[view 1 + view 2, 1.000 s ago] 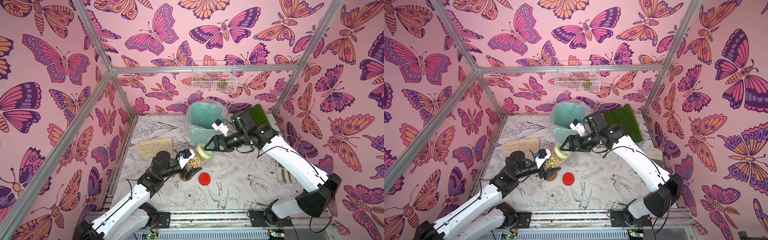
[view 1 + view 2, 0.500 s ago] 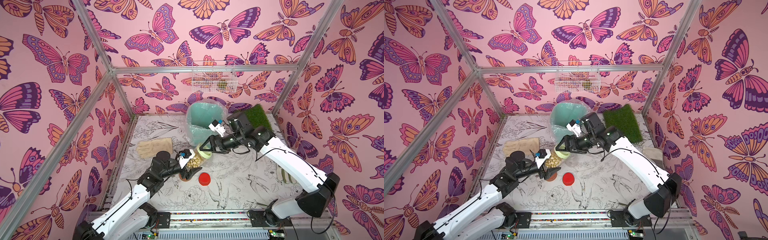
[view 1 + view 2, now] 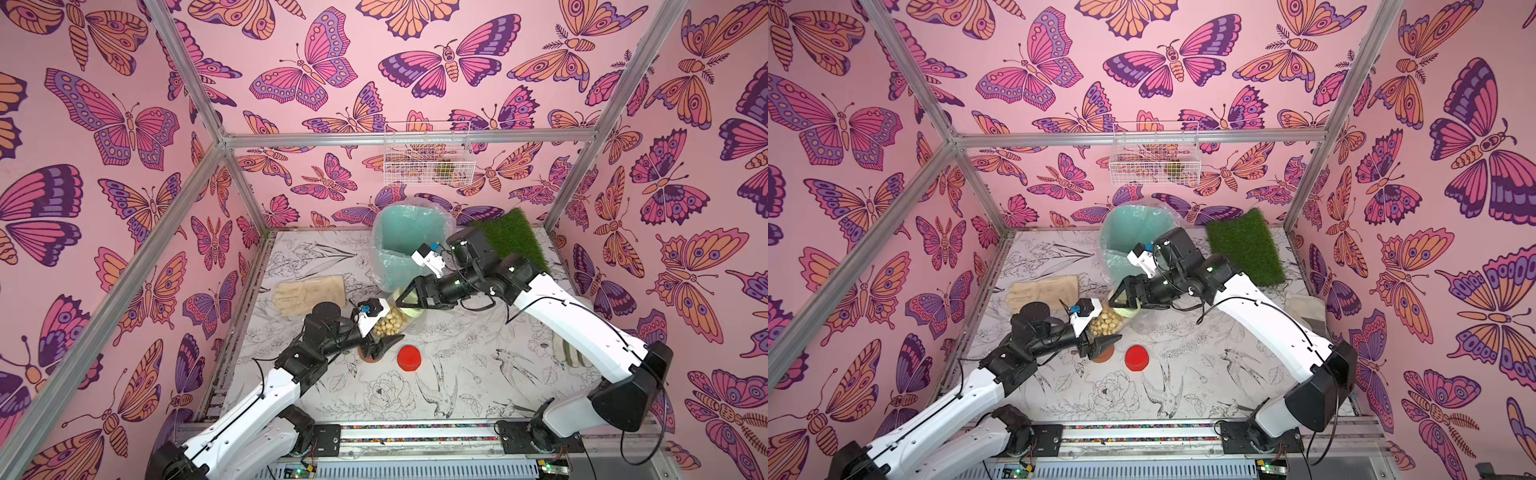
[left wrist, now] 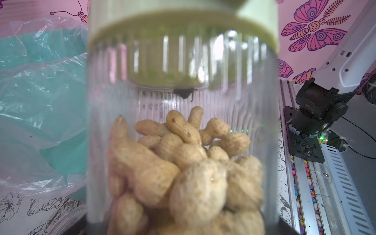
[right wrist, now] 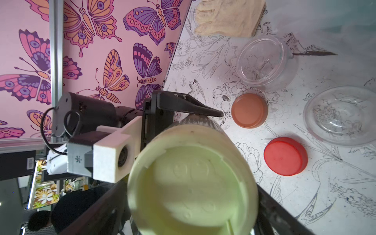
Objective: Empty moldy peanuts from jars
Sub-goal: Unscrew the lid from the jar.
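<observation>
My right jaws have come forward from beside the lined bin [image 3: 409, 235] and now straddle the pale green lid [image 5: 191, 183] of the last full jar [image 4: 183, 122], one on each side. They have begun to narrow, but I cannot tell whether they press on it yet. My left jaws stay clamped on that jar's body, holding it tilted over the table [image 3: 457, 382] with the peanuts [image 3: 390, 324] heaped inside. An empty jar [image 5: 262, 61], a second empty jar [image 5: 343, 116], the brown lid [image 5: 249, 110] and the red lid [image 5: 284, 155] lie nearby, so I judge this the last unscrewing before the final pour.
</observation>
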